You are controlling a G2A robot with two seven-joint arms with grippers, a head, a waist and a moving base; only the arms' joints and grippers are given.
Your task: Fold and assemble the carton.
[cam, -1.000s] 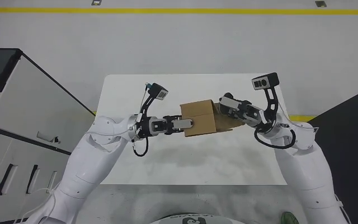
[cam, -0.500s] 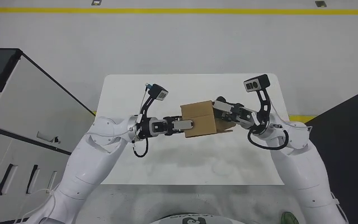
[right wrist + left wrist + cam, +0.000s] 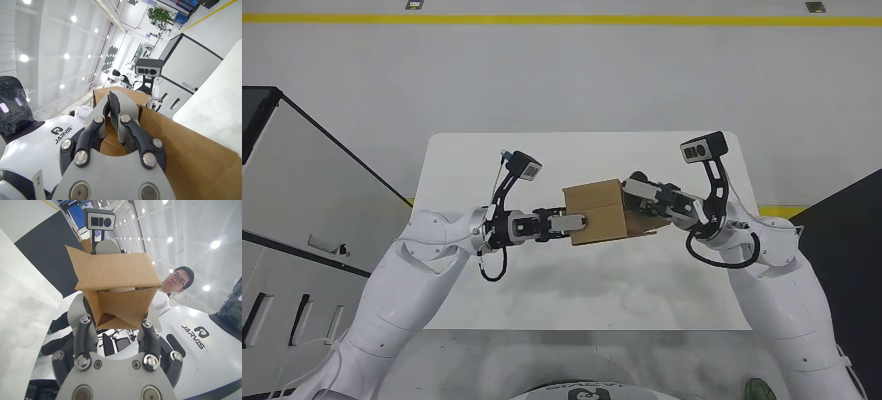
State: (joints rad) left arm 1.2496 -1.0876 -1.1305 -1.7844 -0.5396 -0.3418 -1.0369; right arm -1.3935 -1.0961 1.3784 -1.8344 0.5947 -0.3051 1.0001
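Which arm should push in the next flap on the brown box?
Right, most likely. The left fingers are clamped across one end of the brown cardboard carton, steadying it. The right fingers, closed together, poke into the open opposite end, right by the loose flap.

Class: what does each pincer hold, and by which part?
The left pincer grips the carton across its open end, a finger on either side. The right pincer is at the opposite end; any hold there cannot be told.
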